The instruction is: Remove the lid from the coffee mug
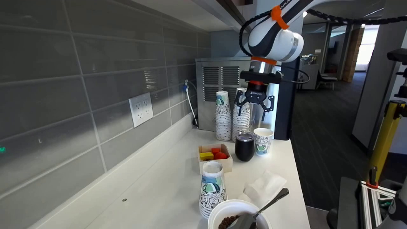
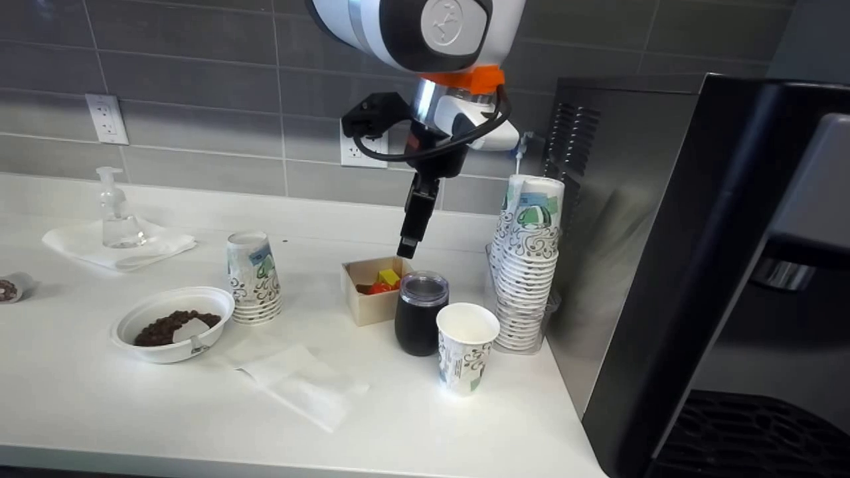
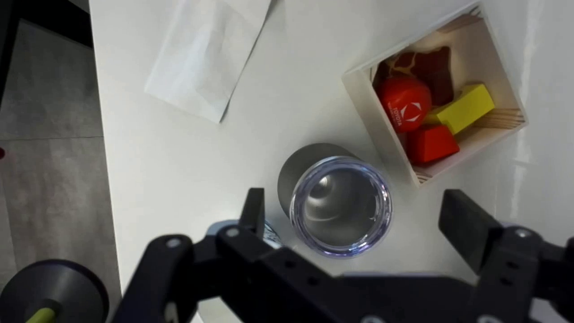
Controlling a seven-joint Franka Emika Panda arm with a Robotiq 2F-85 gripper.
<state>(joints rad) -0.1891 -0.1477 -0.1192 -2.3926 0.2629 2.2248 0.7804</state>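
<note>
The black coffee mug [image 1: 244,150] [image 2: 414,333] stands upright on the white counter. Its side also shows in the wrist view [image 3: 290,179]. The lid [image 1: 245,136] [image 2: 425,289] sits on the mug's top. It looks clear with a thick see-through rim, and it shows from above in the wrist view [image 3: 341,207]. My gripper [image 1: 251,117] [image 2: 406,249] [image 3: 354,200] is open and empty. It hangs above the mug and does not touch it. In the wrist view the lid appears between the two fingers, closer to the left finger.
A white patterned cup [image 1: 263,142] [image 2: 465,358] stands right beside the mug. A wooden box [image 1: 226,165] [image 2: 376,310] [image 3: 372,107] with toy blocks is close on another side. Tall paper-cup stacks [image 1: 224,117] [image 2: 528,285] and a metal machine [image 1: 208,105] stand behind. A napkin [image 2: 305,385] lies nearby.
</note>
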